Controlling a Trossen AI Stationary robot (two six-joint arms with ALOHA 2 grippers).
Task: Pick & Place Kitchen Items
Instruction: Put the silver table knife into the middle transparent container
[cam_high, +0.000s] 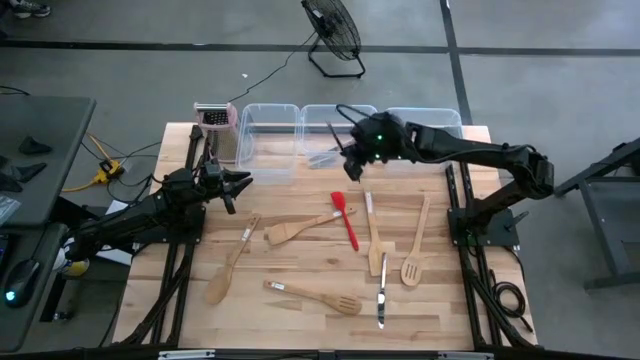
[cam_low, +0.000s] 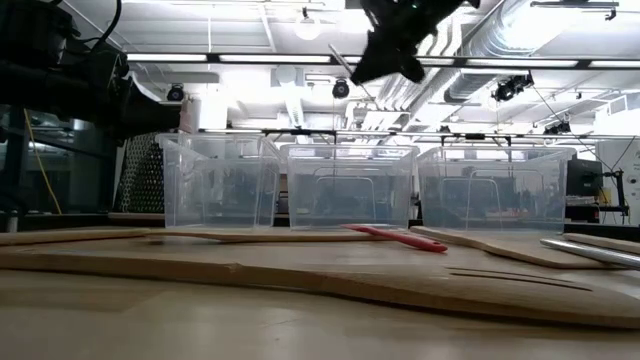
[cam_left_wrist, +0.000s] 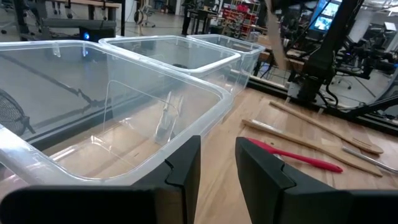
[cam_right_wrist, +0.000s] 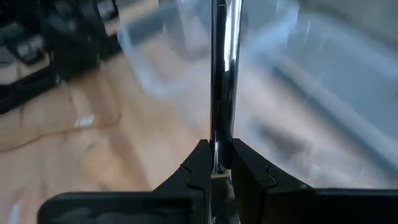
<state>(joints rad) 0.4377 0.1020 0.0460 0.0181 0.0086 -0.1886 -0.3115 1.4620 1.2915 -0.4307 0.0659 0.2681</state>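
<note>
The right gripper hangs above the middle tub at the bench's far edge, pinched tight on a slim metal utensil; this is the placing step; next it must lower and release inside; the left gripper waits slightly parted, empty, near the left tub.

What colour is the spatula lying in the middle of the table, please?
The spatula is red, among light wooden utensils. It shows best in the high view.

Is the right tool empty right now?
No: the right wrist view shows the right tool shut on a slim metal utensil, held above the clear tubs.
</note>
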